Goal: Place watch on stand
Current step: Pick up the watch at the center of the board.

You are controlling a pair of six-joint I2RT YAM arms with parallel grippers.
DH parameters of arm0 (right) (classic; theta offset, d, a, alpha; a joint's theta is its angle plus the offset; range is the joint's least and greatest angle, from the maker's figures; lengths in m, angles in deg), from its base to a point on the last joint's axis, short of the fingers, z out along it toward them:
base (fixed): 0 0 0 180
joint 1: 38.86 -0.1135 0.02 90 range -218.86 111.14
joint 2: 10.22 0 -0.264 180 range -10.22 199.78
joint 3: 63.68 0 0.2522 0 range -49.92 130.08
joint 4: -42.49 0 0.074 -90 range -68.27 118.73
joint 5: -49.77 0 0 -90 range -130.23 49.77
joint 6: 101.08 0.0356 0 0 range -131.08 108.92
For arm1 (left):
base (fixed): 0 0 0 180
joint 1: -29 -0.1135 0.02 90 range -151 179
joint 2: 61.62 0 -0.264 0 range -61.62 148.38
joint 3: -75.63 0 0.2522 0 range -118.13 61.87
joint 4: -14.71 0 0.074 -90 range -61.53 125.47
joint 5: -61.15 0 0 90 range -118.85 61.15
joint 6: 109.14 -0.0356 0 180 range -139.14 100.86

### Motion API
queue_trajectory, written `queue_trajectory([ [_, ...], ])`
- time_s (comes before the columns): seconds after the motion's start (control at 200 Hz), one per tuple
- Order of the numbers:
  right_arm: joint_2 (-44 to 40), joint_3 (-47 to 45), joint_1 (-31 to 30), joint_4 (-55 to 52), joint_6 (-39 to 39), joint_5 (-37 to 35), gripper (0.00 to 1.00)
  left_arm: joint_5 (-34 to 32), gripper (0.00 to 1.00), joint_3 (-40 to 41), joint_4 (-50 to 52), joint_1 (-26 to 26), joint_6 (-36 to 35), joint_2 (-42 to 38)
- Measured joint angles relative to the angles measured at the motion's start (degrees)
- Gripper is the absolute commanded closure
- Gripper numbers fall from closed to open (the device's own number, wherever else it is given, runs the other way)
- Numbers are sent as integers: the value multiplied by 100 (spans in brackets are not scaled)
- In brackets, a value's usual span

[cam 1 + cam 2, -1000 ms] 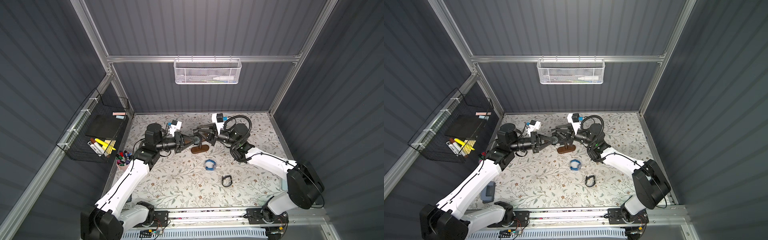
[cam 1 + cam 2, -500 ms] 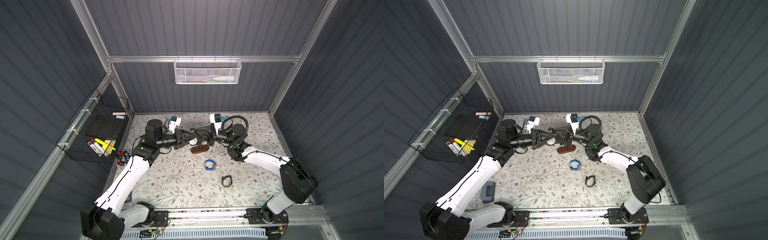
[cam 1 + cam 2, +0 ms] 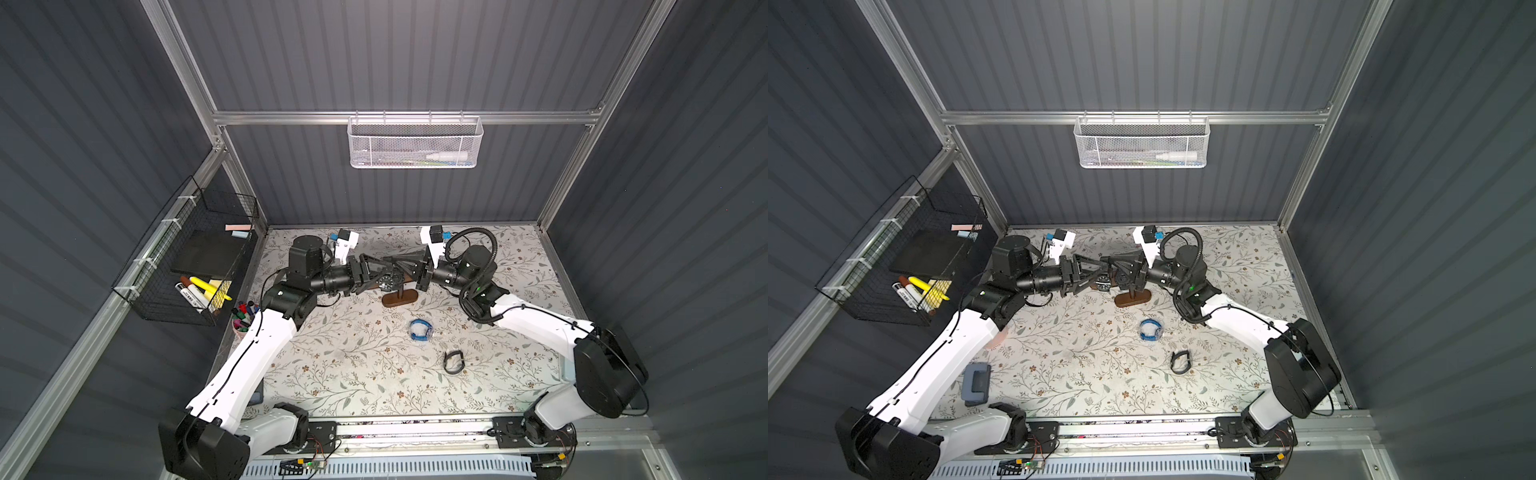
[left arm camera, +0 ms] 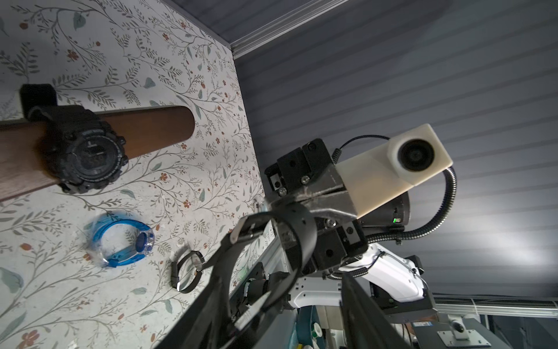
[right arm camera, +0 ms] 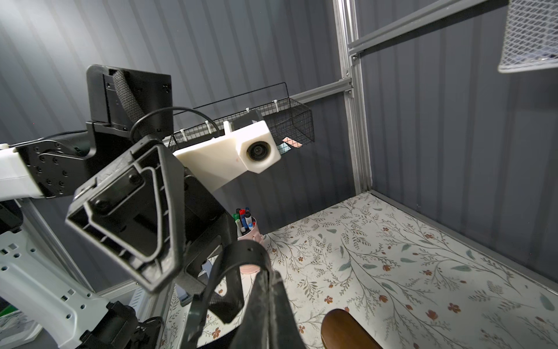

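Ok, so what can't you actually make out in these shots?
- Stand: in both top views the left fingers and right fingers cover most of its bar.
- Strap in the right fingers: both wrist views show only a loop; the rest is behind fingers or cut by the frame edge.
- Watch on the bar: display too dark to read, left wrist view.
- White basket: contents too small through the mesh, top views.

Both top views: table (image 3: 353, 374) brightly and evenly lit from overhead, shadows on it soft and faint; surrounding walls dim.
Left wrist: white glare patch on wall (image 4: 498, 235).
Right wrist: right hand (image 5: 265, 296) and black strap (image 5: 246, 250) close, dark, soft-focused.
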Motion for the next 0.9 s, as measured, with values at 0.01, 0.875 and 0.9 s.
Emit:
queue_trajectory([
  [0.01, -9, 0, 0, -20, -7, -7, 100, -15, 35, -2, 33, 0, -31, 2],
  [0.875, 306, 1355, -203, -3353, -1440, -330, 100, -2859, 39, -750, 2079, -2, -3569, -214],
  [0.9, 369, 1432, -234, -3469, -1495, -367, 100, -2868, 39, -741, 2083, 2, -3602, -260],
])
